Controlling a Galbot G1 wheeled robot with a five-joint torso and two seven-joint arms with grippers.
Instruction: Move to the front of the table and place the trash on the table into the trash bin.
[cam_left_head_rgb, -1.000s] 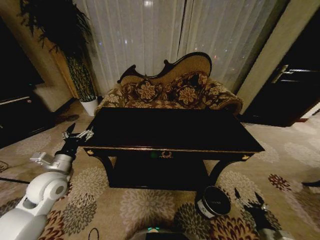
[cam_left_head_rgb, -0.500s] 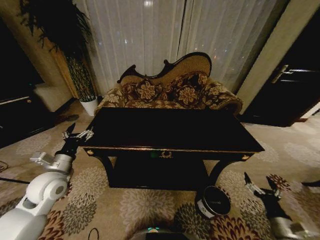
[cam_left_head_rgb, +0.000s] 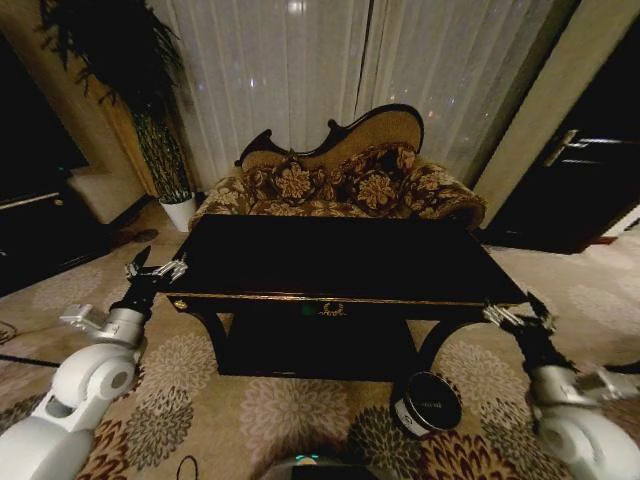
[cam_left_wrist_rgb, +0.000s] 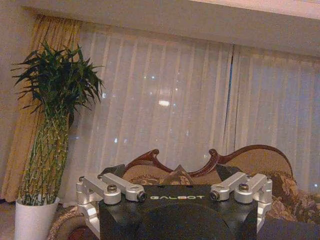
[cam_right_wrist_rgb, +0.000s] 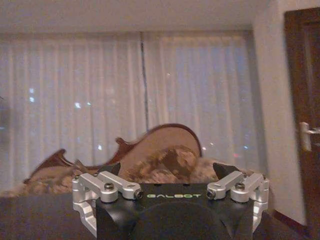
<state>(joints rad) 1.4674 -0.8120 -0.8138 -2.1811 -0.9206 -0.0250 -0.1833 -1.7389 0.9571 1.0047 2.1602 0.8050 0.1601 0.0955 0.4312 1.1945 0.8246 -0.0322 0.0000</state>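
The glossy dark table (cam_left_head_rgb: 340, 262) with gold trim stands straight ahead of me. The trash is out of view; I make out nothing on the dark tabletop. The trash bin (cam_left_head_rgb: 427, 402), a small dark bucket with a white label, sits tilted on the carpet by the table's front right leg. My left gripper (cam_left_head_rgb: 155, 268) hovers open at the table's left front corner, its fingers (cam_left_wrist_rgb: 112, 171) spread with nothing between them. My right gripper (cam_left_head_rgb: 520, 315) is open beside the right front corner, above and right of the bin, and its fingers (cam_right_wrist_rgb: 229, 170) are also spread.
An ornate floral sofa (cam_left_head_rgb: 340, 185) stands close behind the table before white curtains. A tall plant in a white pot (cam_left_head_rgb: 180, 212) is at the back left, a dark cabinet (cam_left_head_rgb: 30, 235) at the left, a dark door (cam_left_head_rgb: 585, 180) at the right. Patterned carpet surrounds the table.
My right arm has risen from low on the carpet right of the bin up to the table's right front corner. The left arm and the camera have stayed still.
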